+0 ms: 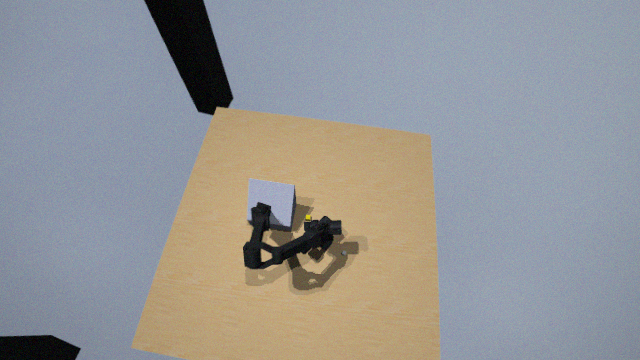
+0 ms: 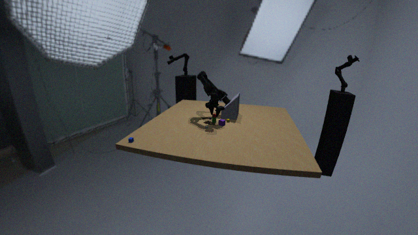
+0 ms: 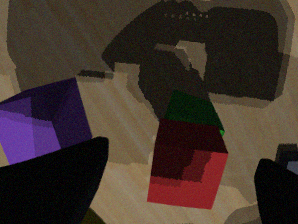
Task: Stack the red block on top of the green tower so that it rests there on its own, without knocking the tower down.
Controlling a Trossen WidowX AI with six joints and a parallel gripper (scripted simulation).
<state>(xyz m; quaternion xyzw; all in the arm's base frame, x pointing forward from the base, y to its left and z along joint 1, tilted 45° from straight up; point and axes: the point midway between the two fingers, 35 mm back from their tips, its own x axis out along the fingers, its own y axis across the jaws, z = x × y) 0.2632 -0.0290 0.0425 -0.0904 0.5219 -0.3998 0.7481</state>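
The red block point(image 2: 214, 115) point(image 3: 190, 165) sits on top of the green tower point(image 2: 213, 121) point(image 3: 192, 107), which stands upright on the table. In the wrist view the red block covers most of the tower, and only part of the green shows behind it. My gripper point(image 2: 215, 113) point(image 3: 185, 160) is open, with one finger on each side of the red block. Visible gaps separate both fingers from the block in the wrist view. In the top view the arm hides the tower and the red block.
A purple block point(image 2: 222, 123) point(image 3: 30, 132) stands close beside the tower, near the left finger in the wrist view. A small greyish block point(image 1: 344, 253) point(image 3: 293, 168) lies on the other side. A yellow block point(image 1: 308, 218) point(image 2: 228, 121) lies near the large grey block point(image 1: 277, 197) point(image 2: 233, 109). A blue block point(image 2: 130, 140) lies at a far table corner.
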